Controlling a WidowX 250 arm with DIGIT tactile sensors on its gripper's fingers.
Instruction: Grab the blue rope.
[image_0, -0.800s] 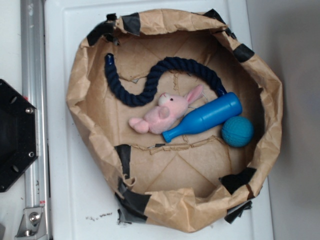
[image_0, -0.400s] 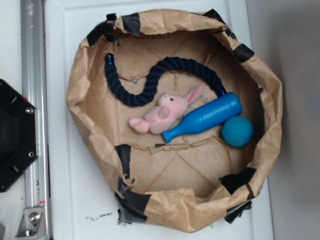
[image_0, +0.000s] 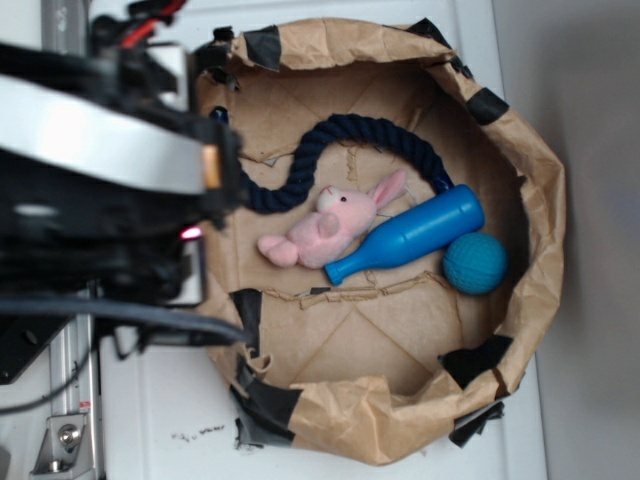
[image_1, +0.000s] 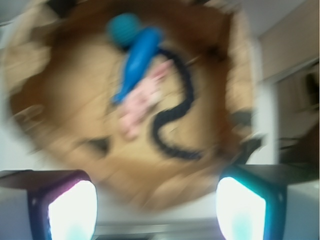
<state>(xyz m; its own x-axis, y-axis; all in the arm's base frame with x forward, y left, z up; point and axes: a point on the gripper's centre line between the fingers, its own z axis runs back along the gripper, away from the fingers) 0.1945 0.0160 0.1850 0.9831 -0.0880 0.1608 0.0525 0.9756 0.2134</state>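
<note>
Exterior view, my arm: my black and silver robot arm (image_0: 110, 180) covers the left side of the scene; I cannot see my gripper here.
Exterior view, the target: the thick dark navy twisted rope (image_0: 345, 135) lies in a wave in the far part of the brown crumpled paper basin (image_0: 540, 200); its left end is hidden under my arm.
Exterior view, the count: one rope, one pink plush bunny (image_0: 325, 228), one bright blue plastic bowling pin (image_0: 410, 235), one teal ball (image_0: 475, 263).
Wrist view, my tool: my gripper (image_1: 157, 205) shows two bright fingertips (image_1: 72, 210) wide apart with nothing between them, above the basin.
Wrist view, the target: the picture is blurred, but the rope (image_1: 177, 125) curves on the right, just beside the bunny (image_1: 137, 107).
Step in hand: I judge I am approaching. I should come down over the free bend of the rope, away from the bunny, with the jaws across the strand.
</note>
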